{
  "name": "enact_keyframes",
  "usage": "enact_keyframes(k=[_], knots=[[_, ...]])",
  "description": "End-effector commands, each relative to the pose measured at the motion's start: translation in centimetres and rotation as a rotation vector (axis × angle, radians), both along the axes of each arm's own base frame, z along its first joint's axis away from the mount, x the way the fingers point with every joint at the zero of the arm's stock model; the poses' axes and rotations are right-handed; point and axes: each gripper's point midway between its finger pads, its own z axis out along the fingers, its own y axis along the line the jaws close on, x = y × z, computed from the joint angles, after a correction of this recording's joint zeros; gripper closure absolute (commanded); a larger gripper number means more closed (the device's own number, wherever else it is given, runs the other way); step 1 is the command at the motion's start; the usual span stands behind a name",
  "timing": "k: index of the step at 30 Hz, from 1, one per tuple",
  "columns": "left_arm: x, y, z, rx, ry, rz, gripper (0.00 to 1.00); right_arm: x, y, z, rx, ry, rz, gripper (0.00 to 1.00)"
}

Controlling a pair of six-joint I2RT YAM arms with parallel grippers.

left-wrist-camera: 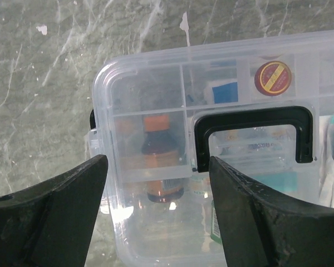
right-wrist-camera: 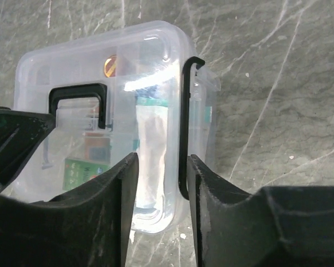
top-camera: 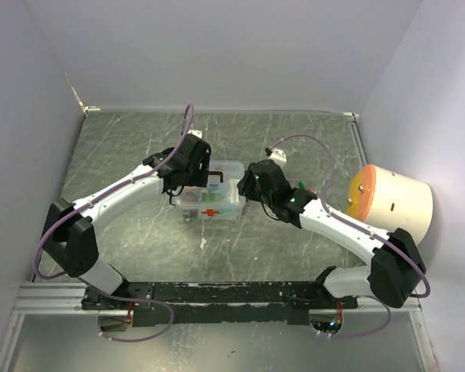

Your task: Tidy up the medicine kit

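Observation:
The medicine kit (top-camera: 217, 208), a clear box with a red cross on its front, stands mid-table with its lid on. My left gripper (top-camera: 187, 184) is open above the kit's left end (left-wrist-camera: 133, 94), one finger on either side of it. Through the lid I see a brown bottle with an orange cap (left-wrist-camera: 156, 146) and the lid's black handle (left-wrist-camera: 253, 118). My right gripper (top-camera: 253, 186) is at the kit's right end (right-wrist-camera: 150, 67). Its jaws stand narrowly apart (right-wrist-camera: 162, 161), astride the kit's right rim and black side handle (right-wrist-camera: 183, 128). The right finger touches that handle.
A cream cylinder with an orange face (top-camera: 394, 200) lies at the right edge of the table. A small white scrap (top-camera: 203, 242) lies in front of the kit. Walls close in the table at the back and on both sides.

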Motion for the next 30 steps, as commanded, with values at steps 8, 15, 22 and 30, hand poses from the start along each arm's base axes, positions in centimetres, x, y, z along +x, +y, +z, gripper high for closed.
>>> enact_keyframes(k=[8,15,22,30], knots=[[0.7,1.0,6.1,-0.168,-0.067,0.083,0.01,1.5,0.2,4.4,-0.147,-0.066,0.061,0.38],[2.2,6.3,6.0,-0.519,-0.101,0.258,0.00,3.0,2.3,4.1,-0.220,-0.051,0.141,0.28],[1.8,8.5,4.1,-0.797,-0.102,0.295,0.02,3.7,3.4,3.3,-0.261,-0.032,0.177,0.28],[1.3,7.4,1.7,-1.139,-0.027,0.245,0.00,3.7,3.6,3.2,-0.274,-0.021,0.166,0.29]])
